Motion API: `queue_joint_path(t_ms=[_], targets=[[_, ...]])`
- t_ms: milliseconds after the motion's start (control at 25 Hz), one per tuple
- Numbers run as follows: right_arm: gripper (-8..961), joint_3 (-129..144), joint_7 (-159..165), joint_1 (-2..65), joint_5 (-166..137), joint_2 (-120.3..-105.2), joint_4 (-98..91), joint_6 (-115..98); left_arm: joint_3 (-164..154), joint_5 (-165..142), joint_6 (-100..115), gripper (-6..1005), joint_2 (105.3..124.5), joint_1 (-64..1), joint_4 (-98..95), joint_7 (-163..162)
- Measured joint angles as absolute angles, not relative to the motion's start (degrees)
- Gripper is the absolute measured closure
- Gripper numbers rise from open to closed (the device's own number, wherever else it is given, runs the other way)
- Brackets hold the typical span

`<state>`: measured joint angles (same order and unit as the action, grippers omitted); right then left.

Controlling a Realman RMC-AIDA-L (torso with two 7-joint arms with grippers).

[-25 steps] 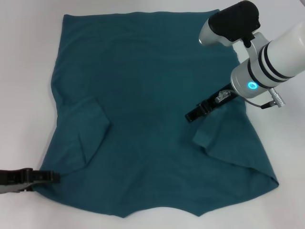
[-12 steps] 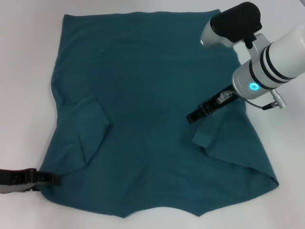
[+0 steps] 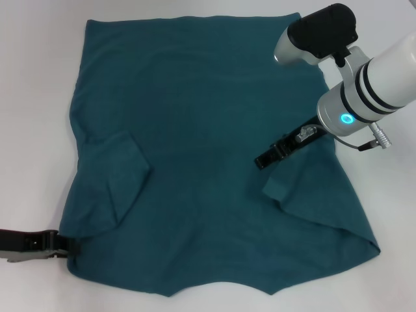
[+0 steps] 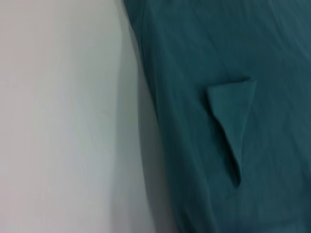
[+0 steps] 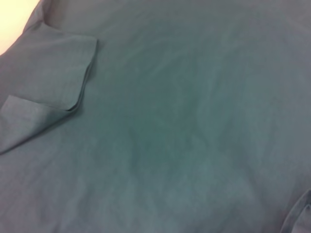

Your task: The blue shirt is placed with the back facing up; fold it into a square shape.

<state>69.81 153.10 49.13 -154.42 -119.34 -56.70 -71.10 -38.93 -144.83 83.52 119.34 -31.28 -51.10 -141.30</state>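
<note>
**Both sleeves tucked in, side folds come next**

The blue shirt [image 3: 208,156] lies spread on the white table [image 3: 32,97], plain side up, covering most of the work area. Both short sleeves are already folded inward: the left sleeve [image 3: 120,175] lies as a flap over the body, and the right sleeve [image 3: 286,185] is turned in with its edge slightly raised.

The left gripper [image 3: 65,245] sits low at the near left corner of the shirt, right at the fabric's edge. Whether its fingers are parted or pinching the cloth cannot be told from these views. The right gripper [image 3: 263,159] hovers over the shirt just above the right sleeve fold, with its arm reaching in from the far right; its fingers are wide open with no cloth between them, and it appears to hold nothing.

My read is that the step in hand is starting a lengthwise fold of a side panel toward the middle. To do it well, each gripper should take the edge at matching points, near hem and shoulder, so the fold line runs straight. Lift only enough to clear the table, carry the edge across evenly, and lay it down without dragging, or the tucked sleeves may spring open. The raised right sleeve edge deserves a press flat first.
</note>
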Motion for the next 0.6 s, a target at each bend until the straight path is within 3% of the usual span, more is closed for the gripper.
queue_joint_path(t_ms=[400, 600], targets=[[70, 69.78, 153.10, 48.97, -154.42, -119.45, -56.70, -71.18, -38.74, -144.79, 81.47, 983, 118.93, -31.57, -49.55, -141.21], [71, 69.76, 153.10, 48.71, -154.42, -119.41, -56.69, -71.14, -38.79, -144.72, 81.56, 982, 118.86, -31.57, -49.81, -141.07]])
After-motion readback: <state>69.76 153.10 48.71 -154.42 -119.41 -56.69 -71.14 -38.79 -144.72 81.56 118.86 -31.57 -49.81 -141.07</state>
